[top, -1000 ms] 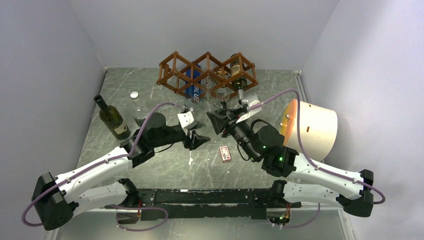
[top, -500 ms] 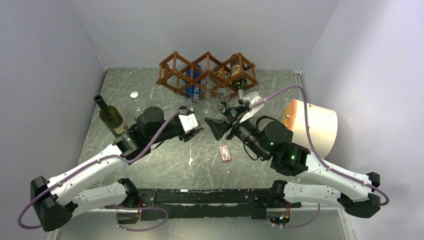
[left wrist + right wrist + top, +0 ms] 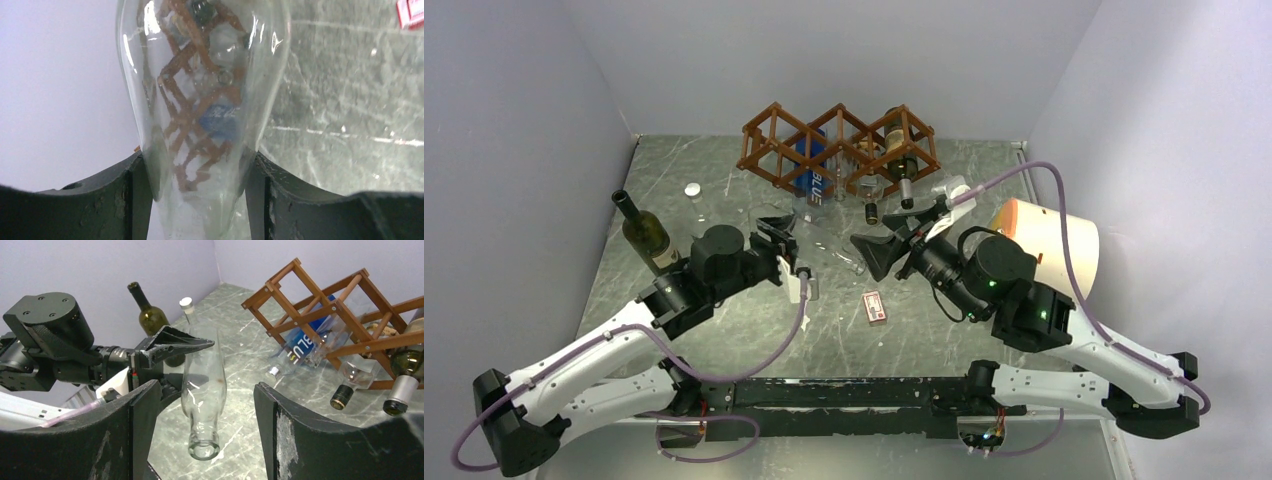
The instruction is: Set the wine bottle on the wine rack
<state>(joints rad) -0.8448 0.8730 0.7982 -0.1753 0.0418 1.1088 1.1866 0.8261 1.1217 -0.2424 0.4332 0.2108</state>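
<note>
A clear glass wine bottle (image 3: 829,250) (image 3: 200,100) (image 3: 202,380) hangs above the table, its wide lower body clamped in my left gripper (image 3: 782,243) (image 3: 197,200) (image 3: 172,347). Its neck points at my right gripper (image 3: 886,245) (image 3: 205,435), which stands open. The bottle's mouth lies just short of the right fingertips (image 3: 145,430) and touches neither. The reddish-brown wine rack (image 3: 839,150) (image 3: 340,310) stands at the back of the table, beyond both grippers, and shows through the glass (image 3: 190,110) in the left wrist view.
The rack holds a blue-labelled clear bottle (image 3: 814,175) (image 3: 305,347), a dark-capped clear bottle (image 3: 350,385) and a green one (image 3: 902,160) (image 3: 405,380). A green bottle (image 3: 649,235) (image 3: 150,315) stands upright at left. A red box (image 3: 875,306) lies mid-table, a white-and-orange cylinder (image 3: 1044,255) at right.
My right gripper has opened off the bottle's neck and drawn back to the right. The left arm has swung left and rolled its wrist with the bottle still in it.
</note>
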